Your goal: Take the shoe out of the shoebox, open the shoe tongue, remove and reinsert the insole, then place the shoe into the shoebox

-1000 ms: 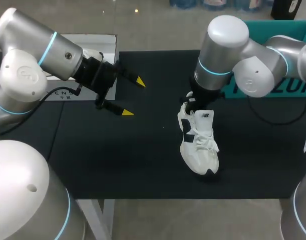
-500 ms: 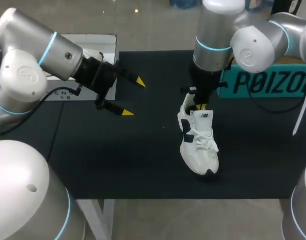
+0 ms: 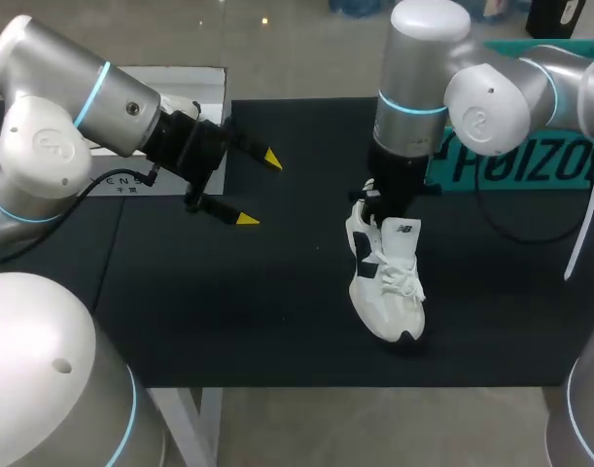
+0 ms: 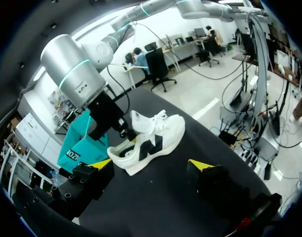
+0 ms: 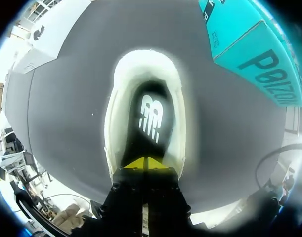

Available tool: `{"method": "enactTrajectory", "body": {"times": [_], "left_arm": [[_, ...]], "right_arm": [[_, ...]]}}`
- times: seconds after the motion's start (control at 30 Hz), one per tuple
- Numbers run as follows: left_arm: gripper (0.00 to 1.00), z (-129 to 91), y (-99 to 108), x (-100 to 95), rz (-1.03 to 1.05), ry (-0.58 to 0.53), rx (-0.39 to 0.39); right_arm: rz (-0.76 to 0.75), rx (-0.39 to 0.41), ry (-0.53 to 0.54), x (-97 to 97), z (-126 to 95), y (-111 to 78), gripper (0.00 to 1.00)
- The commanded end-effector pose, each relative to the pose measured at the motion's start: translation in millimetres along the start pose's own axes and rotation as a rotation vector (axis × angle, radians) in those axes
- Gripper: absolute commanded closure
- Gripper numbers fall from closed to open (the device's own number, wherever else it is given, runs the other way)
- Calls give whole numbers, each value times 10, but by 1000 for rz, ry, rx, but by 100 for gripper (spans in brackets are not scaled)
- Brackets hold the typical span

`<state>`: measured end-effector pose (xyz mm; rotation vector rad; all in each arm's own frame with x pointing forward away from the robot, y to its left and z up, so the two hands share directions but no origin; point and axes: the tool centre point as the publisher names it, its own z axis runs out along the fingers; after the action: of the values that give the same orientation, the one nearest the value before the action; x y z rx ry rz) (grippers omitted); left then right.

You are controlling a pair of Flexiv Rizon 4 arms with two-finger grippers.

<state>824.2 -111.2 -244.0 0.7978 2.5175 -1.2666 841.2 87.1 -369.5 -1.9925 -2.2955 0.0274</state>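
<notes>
Black tabletop [image 3: 228, 311] — white shoe [image 3: 386, 284] upright

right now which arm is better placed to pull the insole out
Right, I'd say. The right gripper sits over the opening of the shoe, tips together, with the insole just ahead of them. The left gripper hangs open, well off to the side of the shoe.
</notes>
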Motion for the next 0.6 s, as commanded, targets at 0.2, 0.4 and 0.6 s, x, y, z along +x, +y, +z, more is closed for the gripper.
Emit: {"method": "enactTrajectory", "body": {"times": [0.2,0.4,0.6], "left_arm": [[0,-1,1,-3,0,3,-2],[0,-1,1,-3,0,3,-2],[0,-1,1,-3,0,3,-2]], "right_arm": [[11,-11,4,-33,-10,48,10],[15,-4,-4,-29,-41,53,0],[9,-4,-8,-9,-89,74,0]]}}
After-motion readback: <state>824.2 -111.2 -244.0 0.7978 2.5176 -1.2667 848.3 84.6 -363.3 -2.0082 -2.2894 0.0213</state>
